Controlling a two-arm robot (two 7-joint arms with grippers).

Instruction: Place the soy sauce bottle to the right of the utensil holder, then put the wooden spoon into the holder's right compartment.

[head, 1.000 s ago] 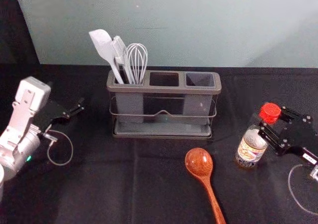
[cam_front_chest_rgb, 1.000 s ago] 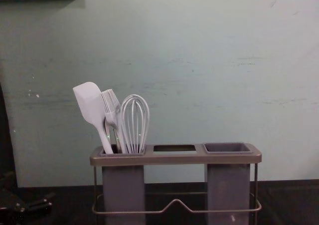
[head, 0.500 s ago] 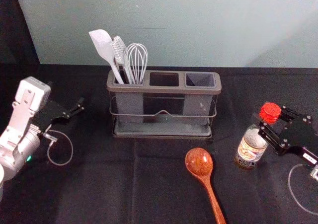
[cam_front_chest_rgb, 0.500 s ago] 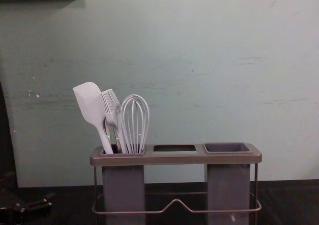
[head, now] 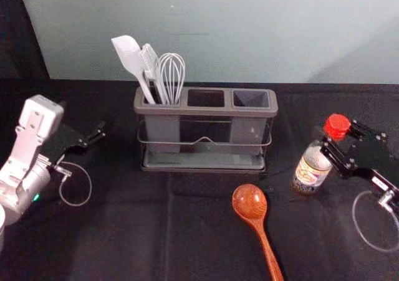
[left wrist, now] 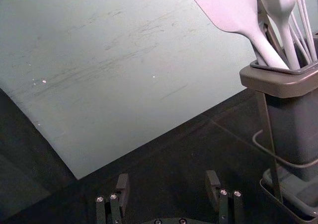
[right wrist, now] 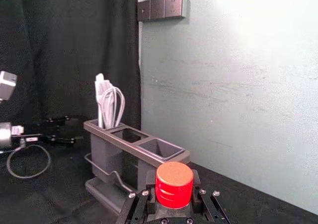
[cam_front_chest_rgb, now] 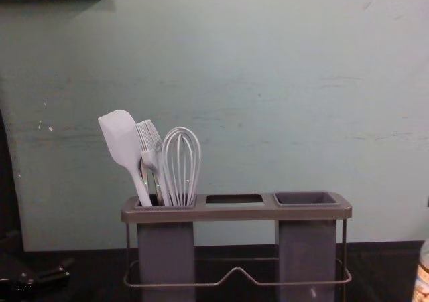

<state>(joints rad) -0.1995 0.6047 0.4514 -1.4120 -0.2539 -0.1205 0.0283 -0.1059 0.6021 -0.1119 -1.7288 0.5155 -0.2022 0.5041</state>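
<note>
My right pincer (head: 337, 139) has the bottle (head: 310, 169) by its neck, just under the red cap (head: 337, 124). It is closed as far as the neck allows, one finger on each side of it. The bottle hangs or stands below the pincer, cap up, its label (head: 308, 174) in sight; I can't tell whether its base touches the desk (head: 131, 231). In the chest view, a strip of the bottle comes in at the lower right edge.

To the left of my right pincer, well apart from it, stands the holder (head: 206, 111). Its right compartment (head: 251, 99) is the one closest to that pincer, then the middle one (head: 206, 98). The left compartment (cam_front_chest_rgb: 165, 208), farthest from it, carries a spatula (head: 129, 57), a brush (cam_front_chest_rgb: 149, 136) and a whisk (head: 172, 76), all leaning with their heads up.

The spoon (head: 250, 204) lies on the desk, left of my right pincer and nearer my body, bowl toward the holder and handle toward me.

My left pincer (head: 98, 133) is parked over on the other side of the holder, its fingers wide apart with nothing between them.
</note>
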